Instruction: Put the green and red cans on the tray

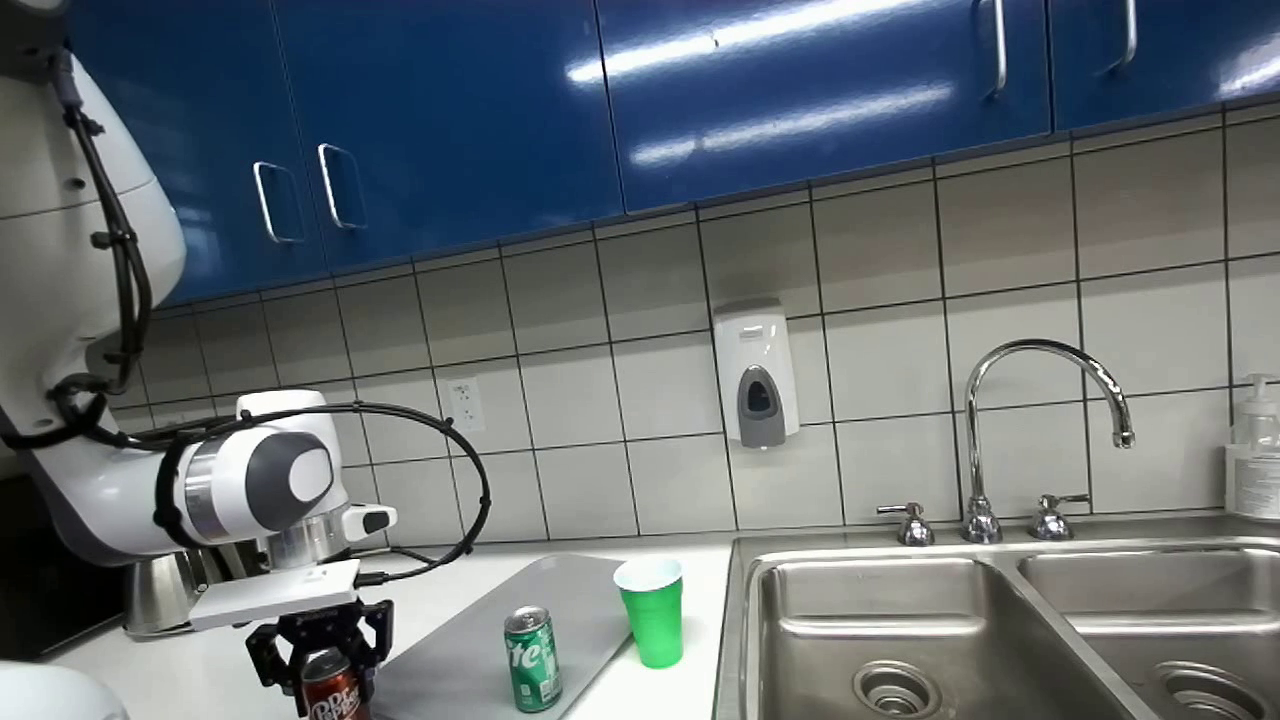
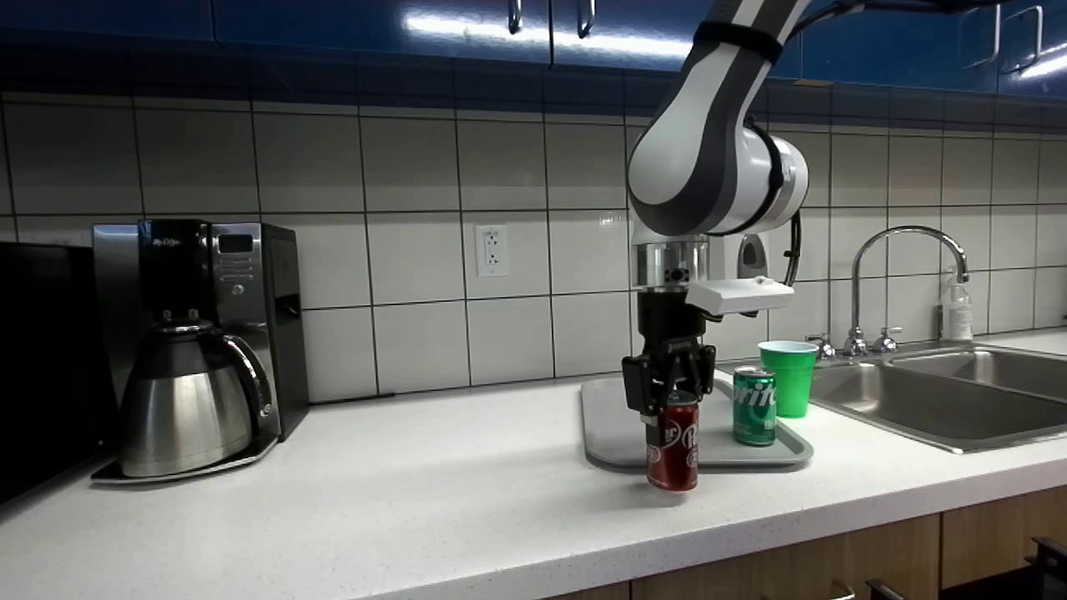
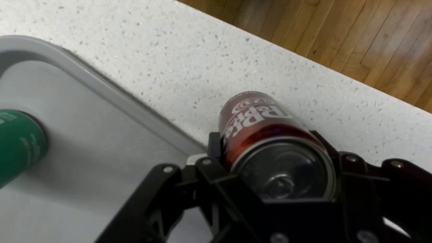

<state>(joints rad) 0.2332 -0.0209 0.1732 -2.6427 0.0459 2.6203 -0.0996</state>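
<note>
The red can (image 2: 673,454) stands upright between the fingers of my gripper (image 2: 673,408), in front of the tray's near edge. In the wrist view, the fingers press the red can (image 3: 251,118) from both sides. I cannot tell whether its base touches the counter. The red can (image 1: 334,690) is partly cut off in an exterior view. The green can (image 2: 754,408) stands upright on the grey tray (image 2: 607,421), to the right of my gripper. The green can also shows in the wrist view (image 3: 20,145), on the tray (image 3: 101,135).
A green cup (image 2: 789,379) stands beside the tray, near the steel sink (image 1: 870,610) and its faucet (image 1: 975,440). A coffee maker (image 2: 242,333) with a carafe stands at the far left. The counter's front edge (image 3: 297,55) drops to a wooden floor.
</note>
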